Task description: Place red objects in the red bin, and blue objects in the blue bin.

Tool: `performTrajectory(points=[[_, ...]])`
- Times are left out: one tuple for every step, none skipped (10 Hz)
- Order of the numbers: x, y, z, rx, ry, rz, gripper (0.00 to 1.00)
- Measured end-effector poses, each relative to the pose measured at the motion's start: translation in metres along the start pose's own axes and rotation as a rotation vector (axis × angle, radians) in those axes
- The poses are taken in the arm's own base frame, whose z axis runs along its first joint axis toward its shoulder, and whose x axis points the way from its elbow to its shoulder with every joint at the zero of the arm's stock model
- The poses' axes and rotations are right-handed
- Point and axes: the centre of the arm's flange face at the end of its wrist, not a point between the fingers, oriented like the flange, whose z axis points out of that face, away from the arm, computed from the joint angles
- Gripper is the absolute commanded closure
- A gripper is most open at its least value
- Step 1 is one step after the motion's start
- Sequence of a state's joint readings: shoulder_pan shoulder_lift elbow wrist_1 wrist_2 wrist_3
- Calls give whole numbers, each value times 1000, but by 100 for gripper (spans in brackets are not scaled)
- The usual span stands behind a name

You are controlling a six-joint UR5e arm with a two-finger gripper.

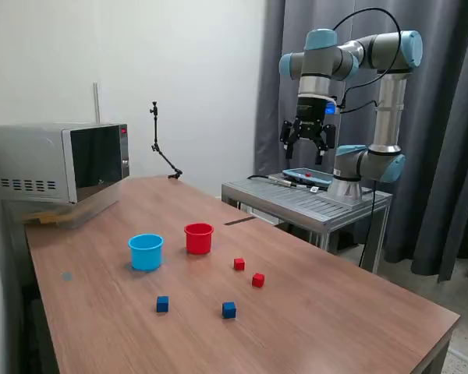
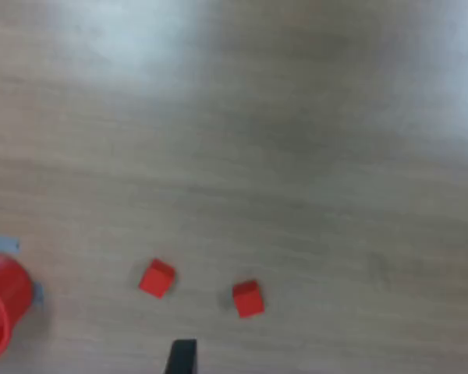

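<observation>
The red cubes (image 1: 239,264) (image 1: 258,280) are sitting on the brown table (image 1: 359,312), near each other but not touching. They are lying just to the exterior view's right of the red cup (image 1: 199,238). The wrist view is showing them too (image 2: 156,278) (image 2: 248,298), with the edge of the red cup (image 2: 0,308) off to one side. The blue cubes (image 1: 162,304) (image 1: 229,310) are sitting closer to the front edge of the table, well apart from each other. The light blue cup (image 1: 146,252) is standing upright just beside the red cup. Both cups are looking empty, though I cannot see all the way to the bottom.

The gripper (image 1: 305,146) is hanging high up, far from the table, with its fingers spread apart and nothing between them. No cube is in a cup yet, so the job is only starting.

The cubes are probably very light and hard, so they will not squish. They are tiny and may slide or tip if bumped. The best way is likely to be coming straight down and pinching two flat sides. One red cube is sitting turned a bit, so the fingers may need turning to match.
</observation>
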State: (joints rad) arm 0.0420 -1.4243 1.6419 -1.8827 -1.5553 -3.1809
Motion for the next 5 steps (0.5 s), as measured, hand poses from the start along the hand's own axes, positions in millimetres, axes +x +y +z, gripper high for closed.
performTrajectory(points=[[-2,18,4,-3,-1,1,0],[-4,34,6,-8,-3,0,0],[-6,50,10,-12,-4,-7,0],[-9,65,12,-18,-4,-14,0],[-12,78,14,-27,-5,-21,0]])
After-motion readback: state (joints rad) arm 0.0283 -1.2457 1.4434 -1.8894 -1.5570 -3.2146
